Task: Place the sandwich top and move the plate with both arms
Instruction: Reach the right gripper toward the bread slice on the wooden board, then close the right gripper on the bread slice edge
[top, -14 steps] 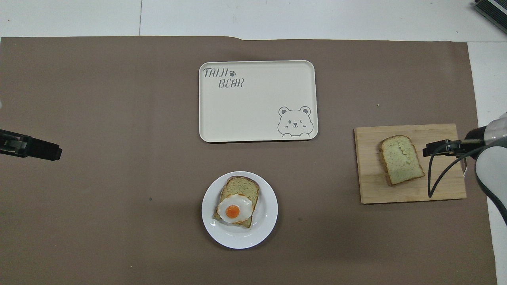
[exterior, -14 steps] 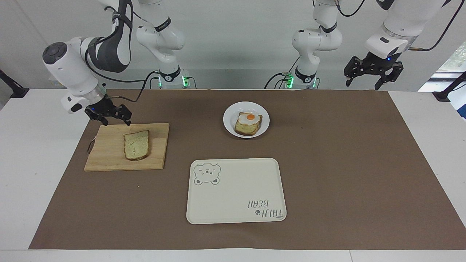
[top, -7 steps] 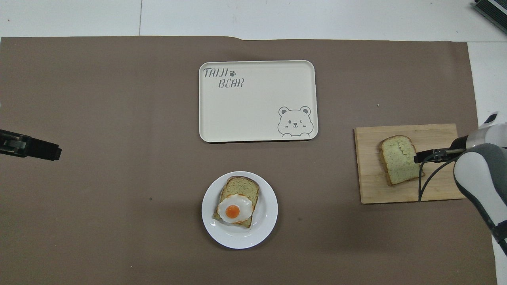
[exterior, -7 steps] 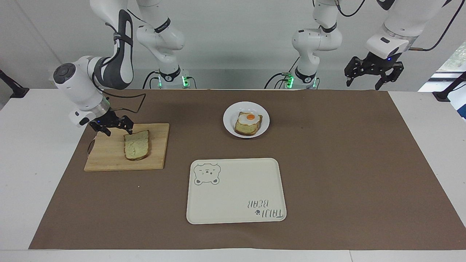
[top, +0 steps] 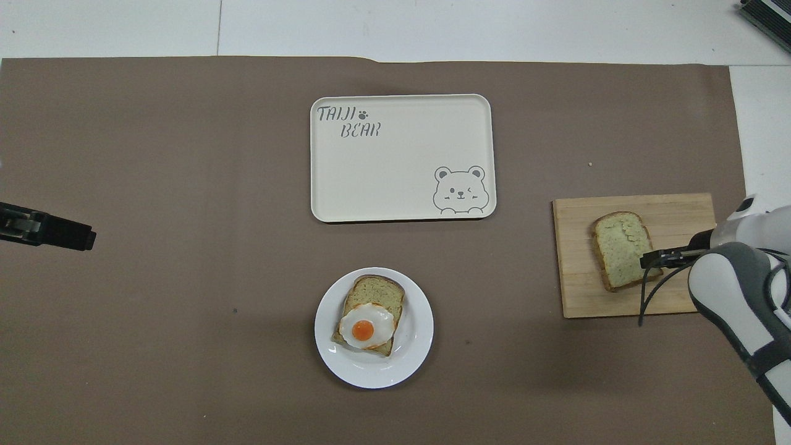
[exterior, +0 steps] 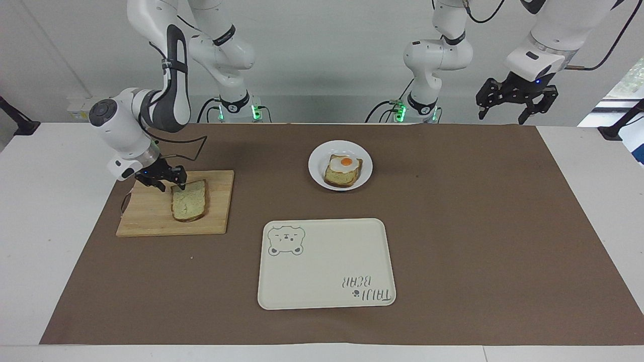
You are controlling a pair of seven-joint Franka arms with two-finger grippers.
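The sandwich top (exterior: pixel 190 202), a pale green bread slice, lies flat on a wooden cutting board (exterior: pixel 146 218) toward the right arm's end of the table. My right gripper (exterior: pixel 172 186) is down at the slice's corner nearest the robots; in the overhead view the right gripper (top: pixel 644 260) overlaps the edge of the sandwich top (top: pixel 620 247). The white plate (exterior: pixel 316 168) sits mid-table near the robots and holds a bread slice with a fried egg (exterior: pixel 344 169). My left gripper (exterior: pixel 503 113) waits open, raised over the table's edge at the left arm's end.
A cream tray with a bear drawing (exterior: pixel 327 266) lies farther from the robots than the plate. Brown paper (exterior: pixel 478 226) covers the table. The cutting board (top: pixel 575 290) has a cord loop at its outer end.
The right arm has come down and along the board until its gripper reached the bread's corner, and its jaws have narrowed. The left arm, the bread and the plate have stayed put.
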